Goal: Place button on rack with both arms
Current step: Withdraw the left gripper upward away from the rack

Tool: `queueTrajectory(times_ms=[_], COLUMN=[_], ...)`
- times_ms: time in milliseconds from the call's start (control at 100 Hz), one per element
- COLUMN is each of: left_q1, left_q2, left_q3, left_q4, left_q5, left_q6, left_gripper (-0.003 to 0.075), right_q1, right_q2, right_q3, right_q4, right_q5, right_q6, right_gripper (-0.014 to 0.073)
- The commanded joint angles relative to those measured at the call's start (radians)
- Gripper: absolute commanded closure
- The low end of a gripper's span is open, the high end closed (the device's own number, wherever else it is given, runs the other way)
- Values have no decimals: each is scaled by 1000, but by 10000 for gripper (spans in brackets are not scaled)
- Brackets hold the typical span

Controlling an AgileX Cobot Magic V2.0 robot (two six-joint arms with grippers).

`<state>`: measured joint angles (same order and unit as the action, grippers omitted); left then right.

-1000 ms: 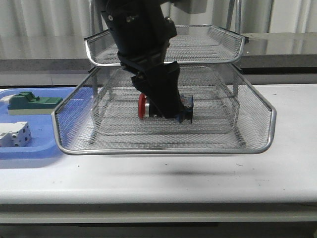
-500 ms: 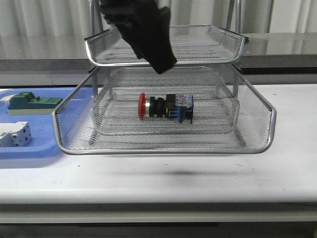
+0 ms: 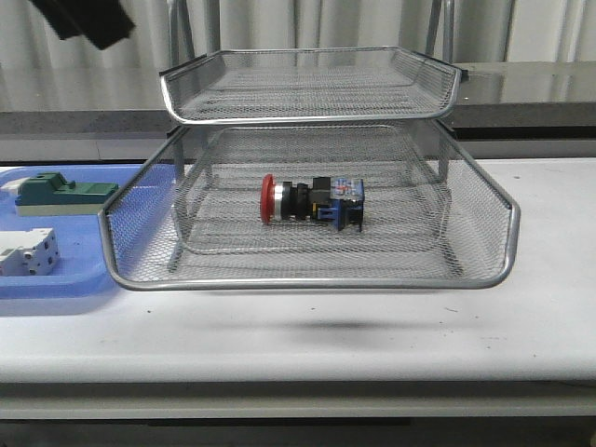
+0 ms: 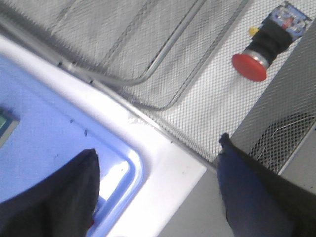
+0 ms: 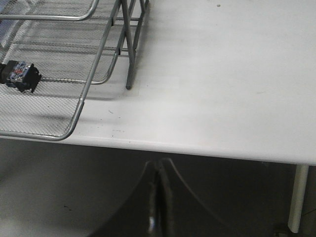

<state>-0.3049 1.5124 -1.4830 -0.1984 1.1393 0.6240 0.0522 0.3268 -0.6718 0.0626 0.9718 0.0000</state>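
Resting alone mid-floor of the rack's (image 3: 307, 261) lower tier, the button (image 3: 312, 201) is released. Your left gripper (image 4: 158, 197), jaws wide, has lifted away; right gripper (image 5: 157, 207) jaws pressed together. Placement looks done.

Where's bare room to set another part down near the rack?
The table right of the rack is bare, as is the strip in front. The top tier is bare. Left is crowded: the blue tray holds parts.

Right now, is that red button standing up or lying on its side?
Lying on its side: the button rests lengthwise on the rack's mesh, red head facing left.
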Motion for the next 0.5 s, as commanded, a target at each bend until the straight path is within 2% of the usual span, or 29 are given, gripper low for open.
queueTrajectory(times_ms=[0,180,490], left_q1=[48,149,239], left_q2=[-100,-292,-645], left_q3=[35,254,668], left_q4=[-38,-116,-146], left_q5=[-57,-236,-610], left_q6=[-25,-29,-55], left_gripper=[242,248,248], right_q1=[-8,-8,-8], right_q2=[11,11,11], right_q3=[-33,-33,-33], right_q4=[-4,-4,-4], right_q5=[-62,-62,-62], right_q6=[0,0,0], right_gripper=[663,663,663])
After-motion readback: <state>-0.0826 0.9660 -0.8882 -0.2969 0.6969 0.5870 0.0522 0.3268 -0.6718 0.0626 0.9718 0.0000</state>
